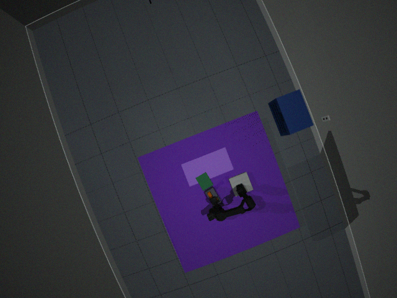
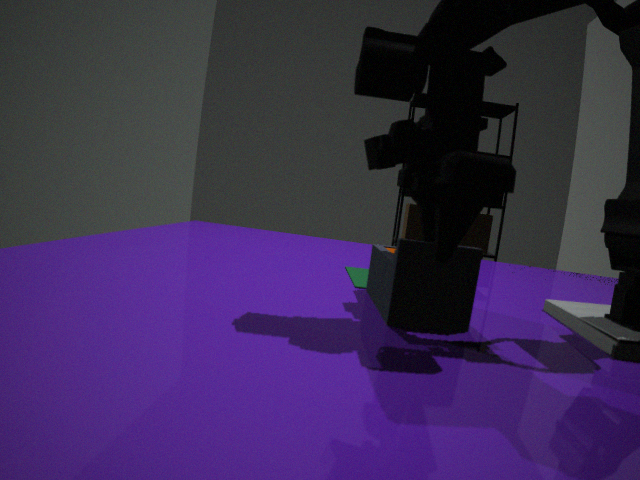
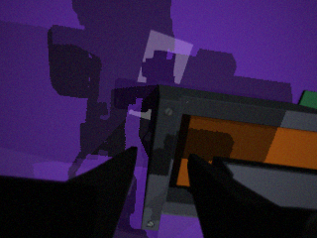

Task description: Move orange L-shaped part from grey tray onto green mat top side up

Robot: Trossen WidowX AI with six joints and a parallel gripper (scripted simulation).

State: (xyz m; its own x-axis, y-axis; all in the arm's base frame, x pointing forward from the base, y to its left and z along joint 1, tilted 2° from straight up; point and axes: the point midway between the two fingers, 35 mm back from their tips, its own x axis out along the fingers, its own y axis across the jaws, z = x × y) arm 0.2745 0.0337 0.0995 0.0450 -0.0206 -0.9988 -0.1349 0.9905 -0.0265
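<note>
The orange L-shaped part (image 1: 209,194) (image 2: 390,250) (image 3: 292,144) lies in its pocket in the grey tray (image 2: 429,294) (image 3: 233,111) and looks level. In the wrist view a finger hides some of its L-shaped end and the picture's edge cuts off its other end. My gripper (image 2: 444,256) (image 3: 162,156) is partly open and empty, pointing down at the tray's end near the L-shaped end. In the wrist view its fingertips show on either side of that end wall; whether they touch is unclear. The green mat (image 1: 204,180) (image 2: 356,277) (image 3: 309,99) lies beyond the tray's far end.
The arm's pale base plate (image 1: 239,180) (image 2: 578,316) stands to the right of the tray on the purple surface (image 1: 179,205). A pale rectangle (image 1: 206,163) lies beyond the mat. A blue box (image 1: 294,112) and a shelf rack (image 2: 511,134) are farther away.
</note>
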